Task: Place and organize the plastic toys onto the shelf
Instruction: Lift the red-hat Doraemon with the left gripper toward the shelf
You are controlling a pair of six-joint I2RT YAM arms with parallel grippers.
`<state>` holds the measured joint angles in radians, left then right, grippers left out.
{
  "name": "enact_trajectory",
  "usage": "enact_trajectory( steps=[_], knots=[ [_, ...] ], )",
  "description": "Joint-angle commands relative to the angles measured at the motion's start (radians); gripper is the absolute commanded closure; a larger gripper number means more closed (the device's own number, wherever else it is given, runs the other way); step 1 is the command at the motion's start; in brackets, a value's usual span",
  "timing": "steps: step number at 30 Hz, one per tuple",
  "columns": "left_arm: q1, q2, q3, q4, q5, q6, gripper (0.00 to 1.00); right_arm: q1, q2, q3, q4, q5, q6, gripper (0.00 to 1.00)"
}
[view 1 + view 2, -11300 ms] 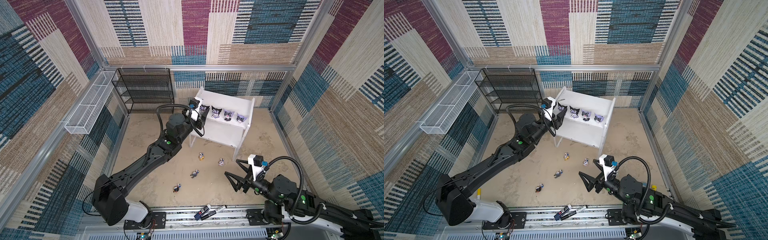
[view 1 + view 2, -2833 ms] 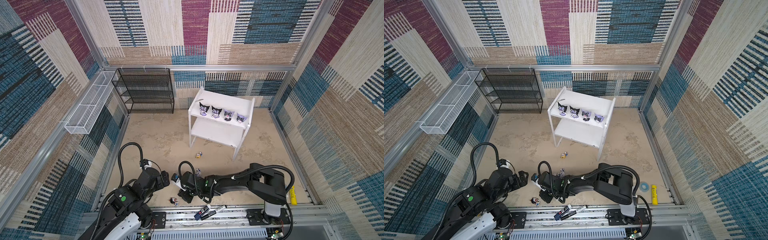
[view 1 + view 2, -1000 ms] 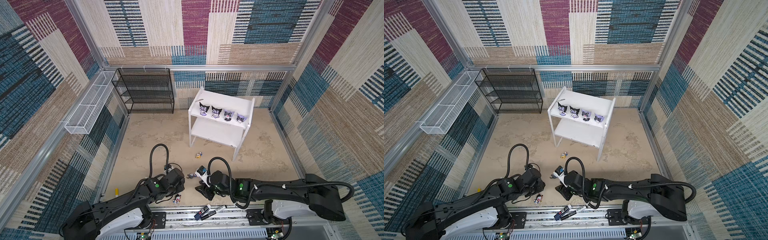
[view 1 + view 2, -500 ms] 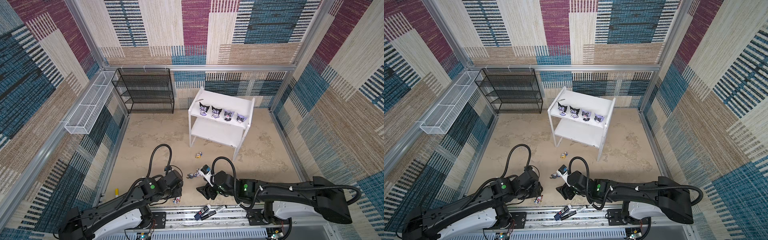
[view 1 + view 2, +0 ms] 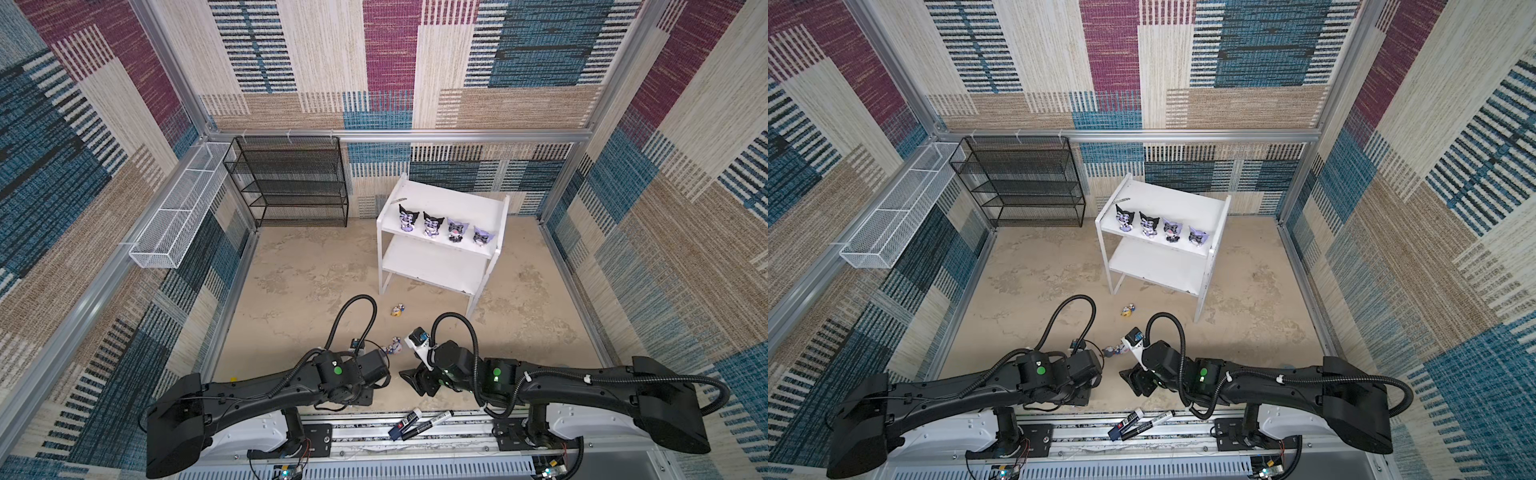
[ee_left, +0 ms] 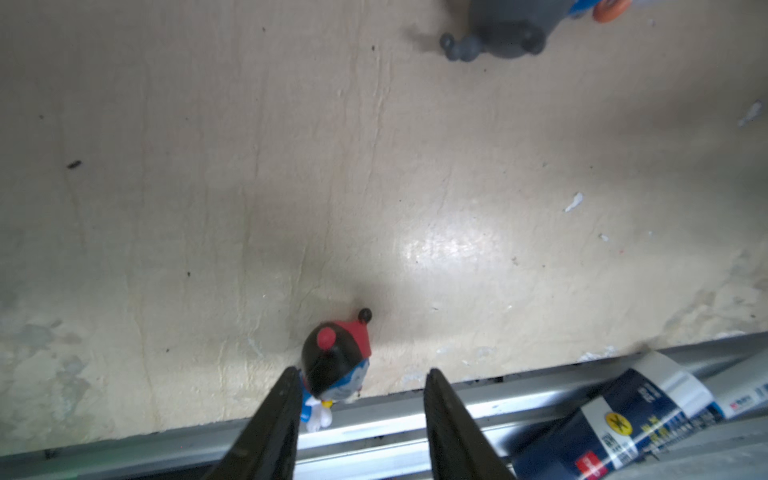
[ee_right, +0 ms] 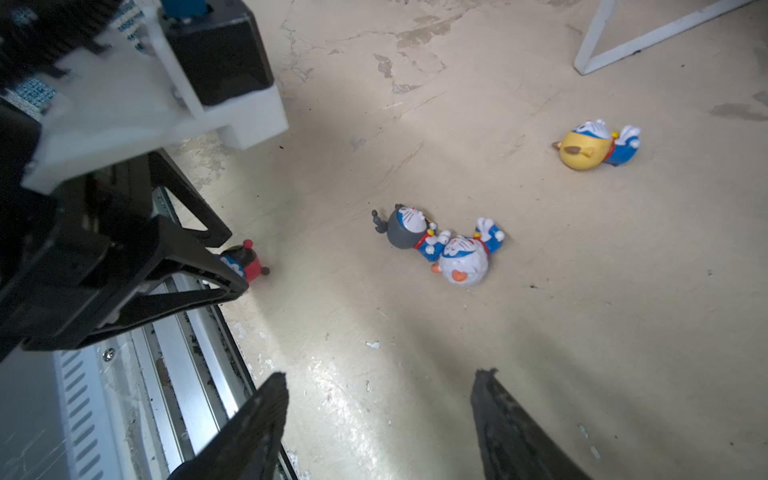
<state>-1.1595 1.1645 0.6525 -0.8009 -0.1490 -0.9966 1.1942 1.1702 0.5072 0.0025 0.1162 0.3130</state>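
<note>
The white shelf [image 5: 440,266] stands on the far side of the floor, a bit to the right. Four hooded toys [image 5: 433,222] stand in a row along the near edge of its top board.

My two arms come in low from the near side, one on the left and one on the right. They almost meet in the middle.

My left gripper [image 6: 361,399] is down at the near edge of the floor, by the metal rail [image 6: 374,432]. Its jaws are apart. The red-hat toy [image 6: 334,361] lies between them, right up against one finger [image 6: 278,411]. The other finger is away from it, so I am not squeezing it.

My right gripper [image 7: 378,386] has its jaws spread wide over bare floor. It holds nothing.

Two marker pens [image 5: 419,422] lie on the rail near the middle.

A bit farther out, the grey-hat toy [image 7: 401,228] and the white-hat toy [image 7: 463,259] lie on the floor, touching each other. The yellow-hat toy [image 7: 590,147] lies alone, farther still, near the shelf's legs.
</note>
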Motion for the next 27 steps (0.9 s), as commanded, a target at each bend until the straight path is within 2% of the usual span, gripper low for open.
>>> enact_trajectory(
  steps=[1, 5, 11, 15, 16, 20, 22, 27],
  knots=[
    [-0.029, 0.059, 0.039, -0.062, -0.071, 0.045, 0.53, -0.006, -0.01, -0.007, 0.019, 0.016, 0.012, 0.27],
    [-0.068, 0.128, 0.077, -0.102, -0.11, 0.045, 0.53, -0.017, -0.027, -0.012, 0.005, 0.027, 0.026, 0.25],
    [-0.111, 0.186, 0.087, -0.119, -0.162, 0.029, 0.56, -0.028, -0.071, -0.02, -0.037, 0.036, 0.049, 0.16],
    [-0.142, 0.211, 0.09, -0.118, -0.185, 0.023, 0.56, -0.028, -0.134, -0.02, -0.125, -0.008, 0.058, 0.11],
    [-0.146, 0.217, 0.088, -0.118, -0.188, 0.02, 0.56, -0.027, -0.158, -0.023, -0.149, -0.032, 0.059, 0.06],
    [-0.154, 0.235, 0.081, -0.108, -0.198, 0.01, 0.57, -0.028, -0.248, -0.042, -0.226, -0.062, 0.09, 0.05],
    [-0.154, 0.242, 0.072, -0.094, -0.196, 0.006, 0.62, -0.028, -0.297, -0.054, -0.216, -0.087, 0.097, 0.03],
    [-0.155, 0.276, 0.059, -0.057, -0.201, 0.007, 0.63, -0.027, -0.354, -0.053, -0.242, -0.068, 0.116, 0.02]
  ],
)
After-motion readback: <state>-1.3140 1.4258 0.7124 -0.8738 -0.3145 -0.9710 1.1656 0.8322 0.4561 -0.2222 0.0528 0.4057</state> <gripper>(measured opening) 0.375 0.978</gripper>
